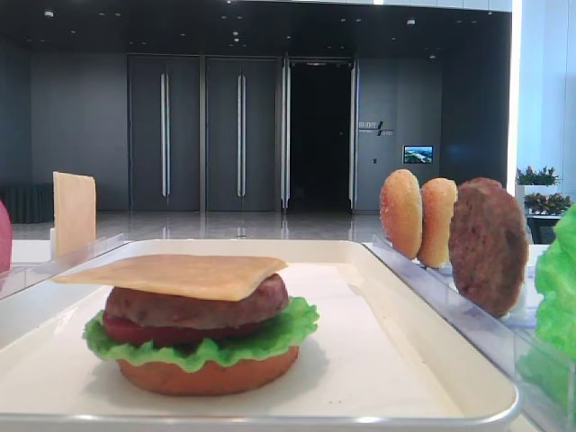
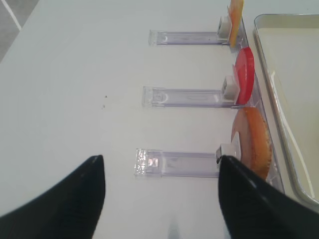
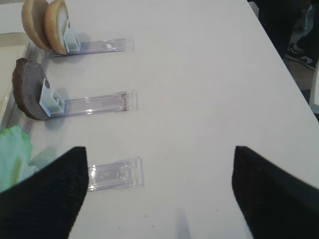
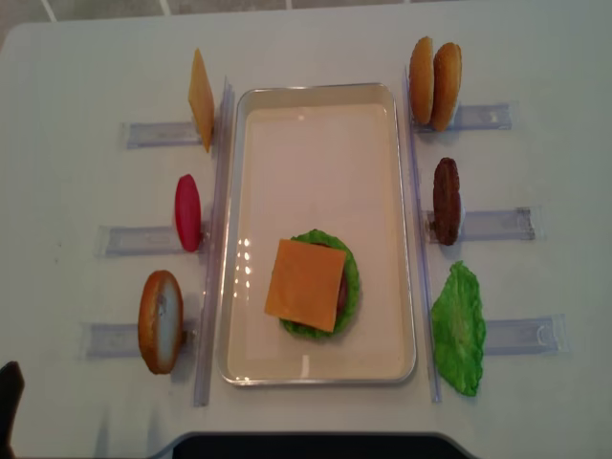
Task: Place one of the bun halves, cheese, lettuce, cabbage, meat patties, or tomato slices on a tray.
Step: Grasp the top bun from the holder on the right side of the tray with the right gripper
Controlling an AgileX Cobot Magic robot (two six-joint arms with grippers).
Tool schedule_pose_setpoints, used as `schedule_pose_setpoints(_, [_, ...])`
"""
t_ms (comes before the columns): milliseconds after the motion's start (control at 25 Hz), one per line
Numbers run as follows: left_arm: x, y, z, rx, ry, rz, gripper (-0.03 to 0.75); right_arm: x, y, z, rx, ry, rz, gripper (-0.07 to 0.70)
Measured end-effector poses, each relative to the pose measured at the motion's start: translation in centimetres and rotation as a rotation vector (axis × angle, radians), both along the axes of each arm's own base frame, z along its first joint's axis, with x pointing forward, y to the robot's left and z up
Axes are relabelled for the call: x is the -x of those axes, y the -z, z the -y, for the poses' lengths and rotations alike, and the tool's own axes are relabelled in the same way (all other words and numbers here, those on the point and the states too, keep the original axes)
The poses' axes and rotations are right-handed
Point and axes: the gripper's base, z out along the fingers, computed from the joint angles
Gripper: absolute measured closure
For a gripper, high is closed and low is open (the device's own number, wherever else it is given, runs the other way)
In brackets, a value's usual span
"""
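On the white tabletop (image 4: 306, 43), going left to right, clear plastic racks (image 4: 158, 134) hold a cheese slice (image 4: 201, 98), a tomato slice (image 4: 187, 212) and an orange-brown burger base (image 4: 160, 321) on edge; the white tray (image 4: 320, 105) in the middle carries a stack of base, lettuce, tomato, patty and cheese (image 4: 306, 285), and right of it stand two bun halves (image 4: 435, 82), a meat patty (image 4: 446, 200) and a lettuce leaf (image 4: 459, 328). The left hand (image 2: 162, 199) and right hand (image 3: 159, 191) hover wide and empty over bare tabletop beside their racks. Behind, dark doors (image 1: 202, 133) and potted plants (image 1: 537, 176) line a dim hall.
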Motion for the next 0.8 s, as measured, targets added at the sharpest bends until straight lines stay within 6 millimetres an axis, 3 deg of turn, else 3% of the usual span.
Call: schedule_pose_setpoints(800, [-0.01, 0.00, 0.05, 0.005, 0.003, 0.001, 0.181, 0.00, 0.00, 0.00, 0.000, 0.000, 0.000, 0.044])
